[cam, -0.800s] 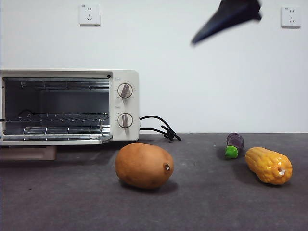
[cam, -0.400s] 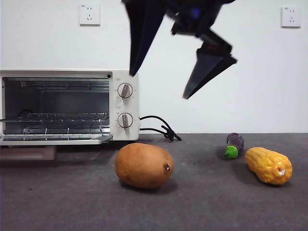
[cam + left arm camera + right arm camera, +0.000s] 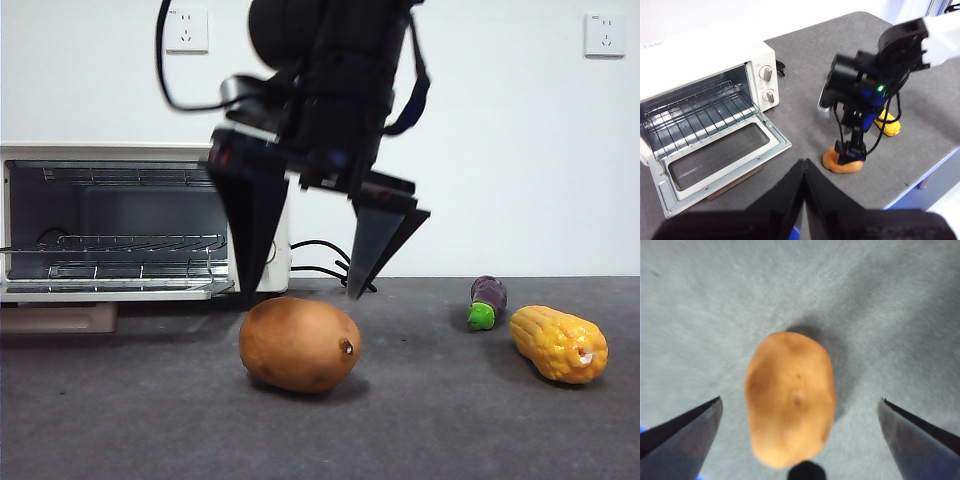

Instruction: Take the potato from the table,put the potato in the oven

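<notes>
The orange-brown potato (image 3: 299, 343) lies on the dark grey table (image 3: 430, 420), a small dark hole at its right end. My right gripper (image 3: 300, 296) hangs open just above it, one jaw over each side, not touching. In the right wrist view the potato (image 3: 790, 397) lies between the wide-spread jaws of the right gripper (image 3: 799, 405). The cream-white oven (image 3: 145, 222) stands at the left with its door down and its racks bare. My left gripper (image 3: 804, 165) waits high above the table, shut and holding nothing; from there the potato (image 3: 842, 164) shows under the right arm, and the oven (image 3: 705, 105) shows too.
A small purple eggplant (image 3: 487, 301) and a yellow corn cob (image 3: 558, 344) lie on the right of the table. The oven's black cord (image 3: 335, 268) trails behind the potato. The table's front edge (image 3: 920, 175) runs well away from the corn.
My right arm has come down from the top of the front view and moved left, its open jaws now just above the potato. The potato, oven and other vegetables have not moved.
</notes>
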